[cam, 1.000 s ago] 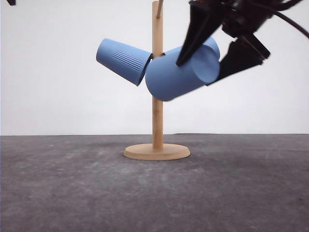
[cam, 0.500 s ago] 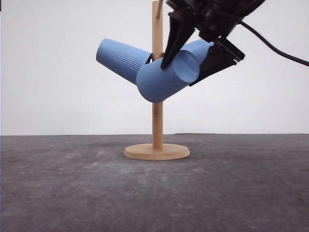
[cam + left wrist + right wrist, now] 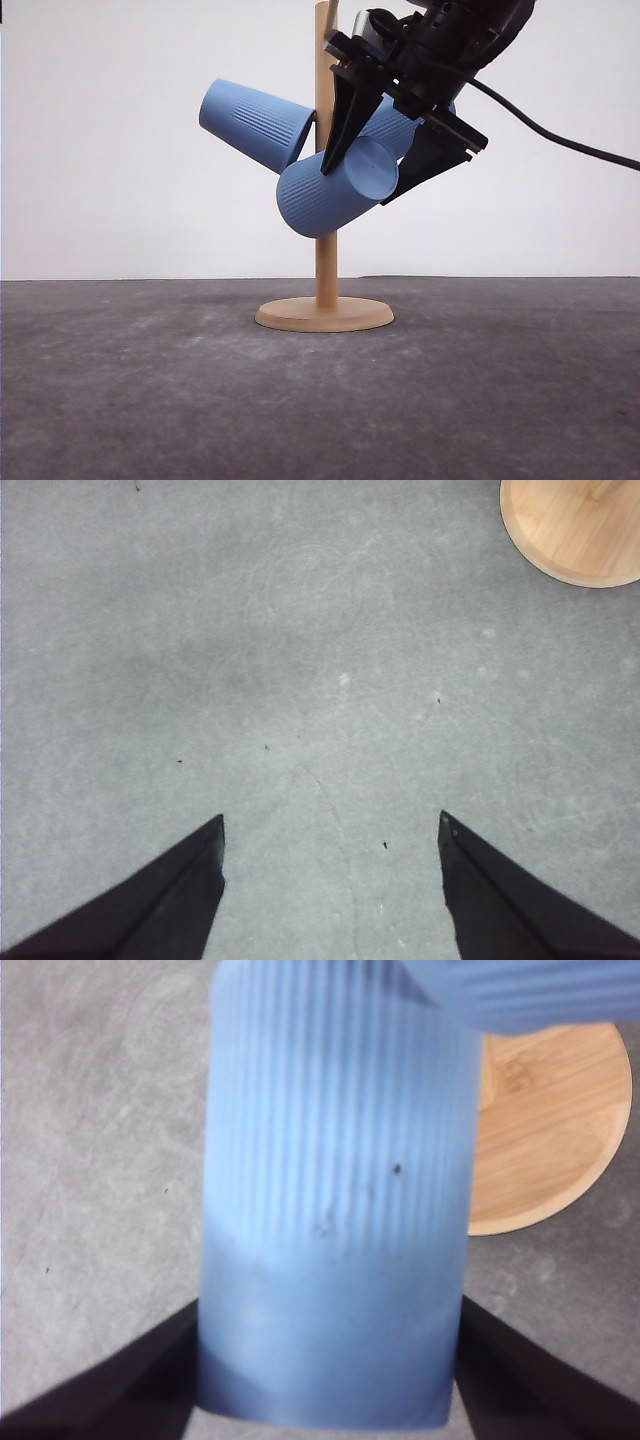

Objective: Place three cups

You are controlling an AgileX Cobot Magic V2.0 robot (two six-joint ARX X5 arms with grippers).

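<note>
1. We see a plain white wall [image 3: 120, 150] behind the whole scene, meeting the table at a straight line across the front view.
2. We see a dark grey table top [image 3: 150, 390], matt and faintly mottled, with pale scuffs and small specks showing in the left wrist view.
3. We see a wooden cup stand [image 3: 325, 260]: a slim upright pole on a round flat base, standing on the table top near the middle of the front view (its base also shows in both wrist views).
4. We see the right gripper [image 3: 385, 160] reaching down from the upper right, its black fingers clamped on either side of the held cup, with a black cable trailing off to the right.
5. We see the held cup [image 3: 330, 190], light blue and ribbed, tilted with its flat bottom up toward the gripper and its mouth down to the left, in front of the pole; whether it sits on a peg we cannot tell.
6. We see the left cup [image 3: 255, 125] hanging on the stand's left side, tilted with its bottom up and away from the pole.
7. We see the third cup [image 3: 398, 122] behind the gripper on the stand's right, mostly hidden.
8. We see the left gripper [image 3: 330, 825] over bare table top, fingers spread wide with nothing between them.
</note>
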